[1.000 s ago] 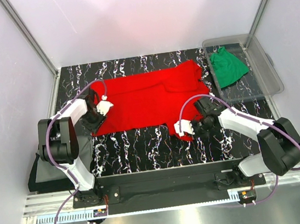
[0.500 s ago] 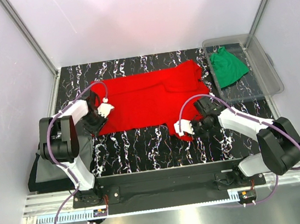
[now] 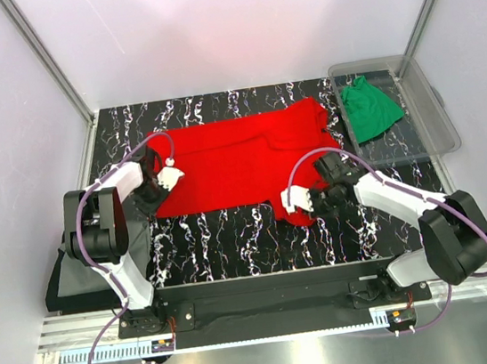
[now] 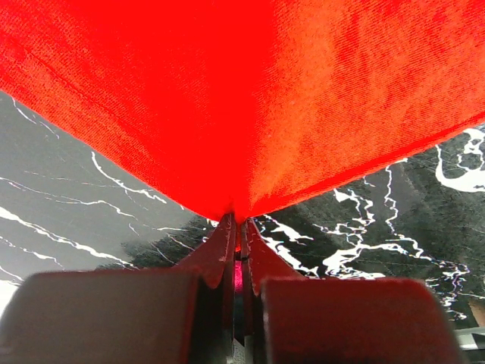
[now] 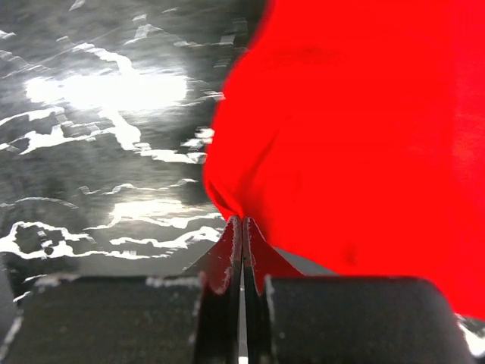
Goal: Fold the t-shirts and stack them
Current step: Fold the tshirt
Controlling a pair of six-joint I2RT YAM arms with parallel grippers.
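The bright red t-shirt (image 3: 241, 160) lies spread across the middle of the black marbled table. My left gripper (image 3: 157, 192) is shut on its near left corner, and the left wrist view shows the red cloth (image 4: 250, 98) pinched between the jaws (image 4: 239, 221). My right gripper (image 3: 308, 205) is shut on its near right corner and lifts it a little; the right wrist view shows the cloth (image 5: 364, 129) bunched at the jaws (image 5: 242, 220). The green t-shirt (image 3: 368, 107) lies in the clear bin. A flat grey panel lies at the table's left edge.
The clear plastic bin (image 3: 423, 113) stands at the back right of the table. White enclosure walls and metal posts ring the table. The near strip of marbled tabletop (image 3: 233, 237) lies between the two arm bases.
My right gripper has moved a little up and away from the near edge with the shirt corner. The left gripper has closed on its corner.
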